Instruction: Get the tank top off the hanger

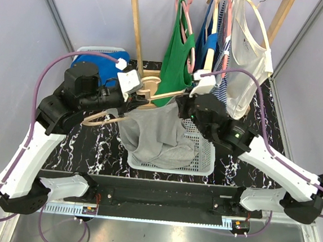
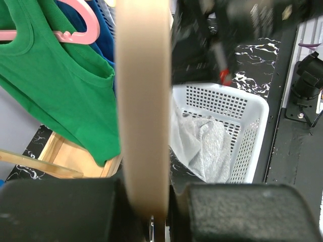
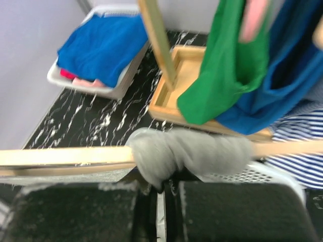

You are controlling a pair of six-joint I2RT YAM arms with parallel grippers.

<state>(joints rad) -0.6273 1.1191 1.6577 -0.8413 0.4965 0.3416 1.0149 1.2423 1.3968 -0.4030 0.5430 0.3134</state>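
A grey tank top [image 1: 155,133] hangs from a wooden hanger [image 1: 152,92] held over a white basket [image 1: 205,159]. My left gripper [image 1: 130,98] is shut on the hanger; in the left wrist view the pale hanger [image 2: 143,101] rises from between the black fingers [image 2: 60,212]. My right gripper [image 1: 184,109] is at the hanger's right arm. In the right wrist view the grey strap [image 3: 192,151] is bunched around the hanger arm [image 3: 60,157], and a fold of it dips between my shut right gripper [image 3: 160,194]. The garment's body [image 2: 202,146] sags into the basket.
A wooden rack [image 1: 136,34] stands behind, carrying green [image 1: 177,60], blue and white [image 1: 247,55] tank tops on hangers. Its base [image 3: 171,93] sits on the black marbled table. A tray with blue cloth [image 1: 101,65] is at the back left.
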